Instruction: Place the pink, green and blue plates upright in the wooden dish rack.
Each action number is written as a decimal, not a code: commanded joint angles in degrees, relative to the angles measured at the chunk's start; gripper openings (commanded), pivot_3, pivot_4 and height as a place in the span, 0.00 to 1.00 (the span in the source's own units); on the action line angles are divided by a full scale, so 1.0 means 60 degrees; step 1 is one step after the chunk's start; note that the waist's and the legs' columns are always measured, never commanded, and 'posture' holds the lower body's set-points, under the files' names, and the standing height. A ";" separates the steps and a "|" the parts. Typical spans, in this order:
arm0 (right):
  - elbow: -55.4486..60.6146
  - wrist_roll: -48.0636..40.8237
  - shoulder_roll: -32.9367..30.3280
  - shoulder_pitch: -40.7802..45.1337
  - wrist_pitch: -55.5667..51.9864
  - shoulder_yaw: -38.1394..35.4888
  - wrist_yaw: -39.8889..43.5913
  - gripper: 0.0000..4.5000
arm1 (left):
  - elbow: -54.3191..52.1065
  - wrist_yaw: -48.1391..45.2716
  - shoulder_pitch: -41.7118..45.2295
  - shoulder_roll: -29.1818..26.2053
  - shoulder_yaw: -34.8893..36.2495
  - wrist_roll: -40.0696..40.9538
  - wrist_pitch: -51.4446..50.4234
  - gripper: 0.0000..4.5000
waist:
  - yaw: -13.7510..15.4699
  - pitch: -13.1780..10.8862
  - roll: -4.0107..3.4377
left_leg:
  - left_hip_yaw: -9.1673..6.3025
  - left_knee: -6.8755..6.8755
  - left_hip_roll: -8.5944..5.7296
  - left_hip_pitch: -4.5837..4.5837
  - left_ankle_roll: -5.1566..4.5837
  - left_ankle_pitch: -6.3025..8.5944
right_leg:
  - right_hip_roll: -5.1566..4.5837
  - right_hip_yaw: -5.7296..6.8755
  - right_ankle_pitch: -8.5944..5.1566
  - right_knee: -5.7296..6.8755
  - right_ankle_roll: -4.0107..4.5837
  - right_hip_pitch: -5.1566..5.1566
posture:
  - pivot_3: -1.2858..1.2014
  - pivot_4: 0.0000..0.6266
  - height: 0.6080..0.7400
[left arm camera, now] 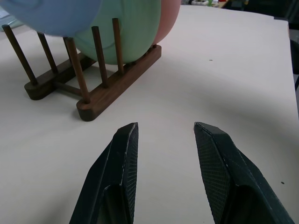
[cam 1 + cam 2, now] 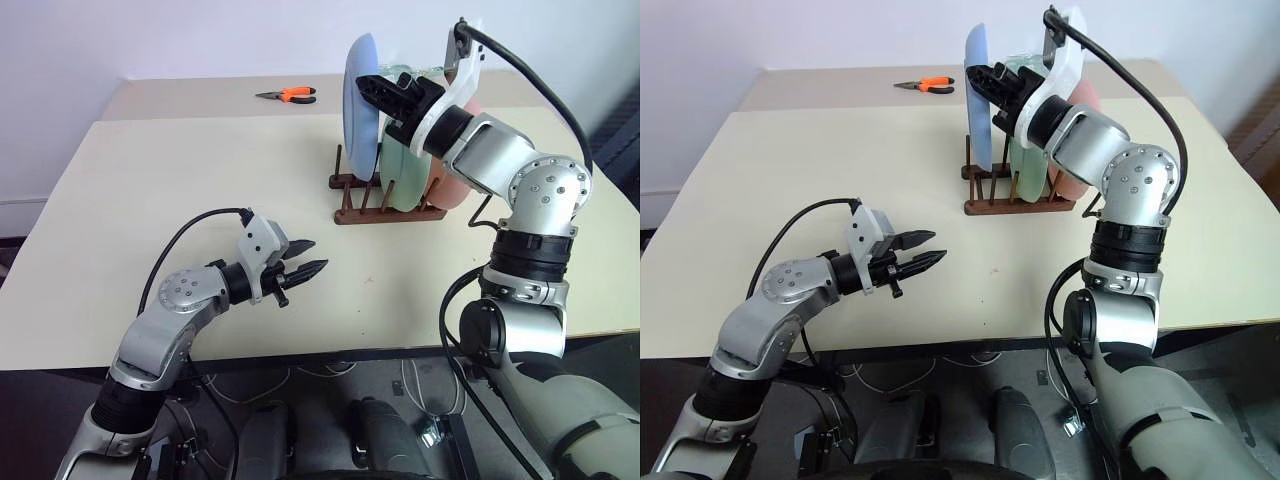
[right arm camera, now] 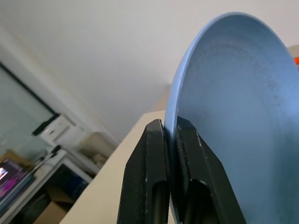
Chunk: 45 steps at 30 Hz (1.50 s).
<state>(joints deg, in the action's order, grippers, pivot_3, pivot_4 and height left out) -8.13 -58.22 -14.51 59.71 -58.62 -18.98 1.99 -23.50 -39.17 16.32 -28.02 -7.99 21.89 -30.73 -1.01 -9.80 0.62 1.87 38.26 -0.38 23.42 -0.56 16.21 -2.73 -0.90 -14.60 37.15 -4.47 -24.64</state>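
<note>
Plates and rack on the table's (image 2: 150, 200) far half, slightly right of centre. Right gripper (image 3: 170, 135) pinches the rim of the blue plate (image 2: 360, 100), fingers pressed flat on both faces of the thin edge, holding it on edge above the open end of the wooden dish rack (image 2: 385, 205). Green plate (image 2: 400, 180) and pink plate (image 2: 455, 185) already stand upright between the pegs to the right of it. Left gripper (image 2: 300, 268) hovers over the near middle of the table, fingers spread and empty. Matte plastic suggests a light, stiff, unbreakable plate; a rim grip probably suffices, though the disc may pivot between the fingers.
</note>
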 commanded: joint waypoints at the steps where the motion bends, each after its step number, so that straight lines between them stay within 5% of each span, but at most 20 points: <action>1: -0.0424 0.0052 0.0022 0.0235 0.0107 -0.0155 0.0236 0.01 | -0.0291 -0.0016 0.0054 -0.0011 0.0140 0.0068 0.0070 0.43 | 0.0004 0.0000 0.0000 | 0.0000 0.0000 0.0000 0.0000 0.0000 0.0000 | 0.0000 0.0000 0.0000 0.0000 0.0000 0.0000 | 0.52 0.24 1.00; 4: -0.0919 0.0107 0.0021 0.0343 0.0078 -0.0213 0.0347 0.01 | -0.0298 -0.0002 0.0051 -0.0007 0.0132 0.0052 0.0067 0.43 | 0.0003 0.0000 0.0000 | 0.0001 0.0000 0.0000 0.0001 -0.0001 0.0000 | 0.0001 0.0000 0.0000 0.0000 0.0000 0.0000 | 0.52 0.24 1.00; 7: -0.1061 0.0391 -0.0032 0.0437 0.0307 -0.0061 0.0579 0.22 | -0.0319 0.0016 0.0022 -0.0018 0.0152 0.0047 0.0062 0.43 | 0.0000 -0.0001 -0.0002 | 0.0001 -0.0001 0.0000 0.0000 -0.0001 0.0000 | 0.0002 0.0000 0.0000 -0.0001 0.0000 0.0000 | 0.52 0.24 1.00; 12: -0.0507 0.1319 -0.0379 0.0392 0.0775 0.0691 0.1408 0.73 | -0.0378 0.0080 -0.0024 -0.0006 0.0132 0.0037 0.0039 0.43 | -0.0002 -0.0001 -0.0002 | 0.0001 -0.0002 0.0000 0.0001 -0.0001 0.0000 | 0.0003 0.0000 0.0000 -0.0001 0.0000 0.0000 | 0.52 0.24 1.00; 17: 0.0785 0.2977 -0.1625 -0.0081 0.1586 0.2268 0.2855 0.73 | -0.0549 0.0217 -0.0108 0.0037 0.0144 0.0110 -0.0098 0.43 | 0.0023 -0.0002 -0.0003 | 0.0001 -0.0002 -0.0001 0.0004 -0.0002 0.0001 | 0.0003 -0.0001 0.0000 -0.0012 0.0000 -0.0003 | 0.52 0.24 1.00; 25: 0.2266 0.2499 -0.3343 -0.1169 0.0676 0.1192 0.3818 0.73 | -0.0835 0.0264 -0.0311 -0.0039 0.0270 0.0264 -0.0392 0.43 | 0.0059 -0.0003 -0.0001 | -0.0001 -0.0002 0.0000 0.0006 -0.0005 0.0003 | -0.0003 0.0000 0.0000 -0.0017 0.0000 0.0000 | 0.52 0.24 1.00; 34: 0.4387 0.3152 -0.6499 -0.6382 0.2790 -0.0839 0.7655 0.73 | -0.0068 0.0056 -0.0342 -0.0390 0.0881 -0.0013 0.0268 0.43 | 0.0068 -0.0004 0.0001 | -0.0006 -0.0005 0.0000 0.0006 -0.0010 0.0006 | -0.0002 0.0007 -0.0001 -0.0036 -0.0002 0.0014 | 0.52 0.24 1.00; 38: 0.3885 0.4361 -0.6774 -0.8214 0.4064 -0.1092 0.7834 0.73 | 0.0689 -0.0442 -0.0879 -0.1116 0.1524 -0.0165 0.0895 0.43 | -0.0018 -0.0001 0.0003 | 0.0003 -0.0006 0.0011 -0.0022 -0.0010 0.0006 | 0.0014 -0.0001 -0.0003 -0.0031 0.0000 0.0031 | 0.52 0.24 1.00; 45: 0.3512 0.4918 -0.6579 -0.9082 0.5003 -0.0879 0.8142 0.73 | 0.1134 -0.0585 -0.1161 -0.1485 0.1923 -0.0282 0.1316 0.43 | 0.0101 -0.0004 0.0008 | 0.0015 0.0003 0.0010 -0.0024 -0.0009 0.0005 | 0.0017 -0.0009 -0.0003 -0.0022 -0.0001 0.0031 | 0.52 0.24 1.00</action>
<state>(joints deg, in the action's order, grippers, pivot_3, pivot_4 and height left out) 12.51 -29.41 -54.04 5.46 -30.53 -23.36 50.39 -15.78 -42.63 9.30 -36.18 1.47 20.14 -24.20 -0.40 -9.83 0.66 1.96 38.28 -0.32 23.29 -0.62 16.24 -2.63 -0.95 -14.62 37.01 -4.48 -24.45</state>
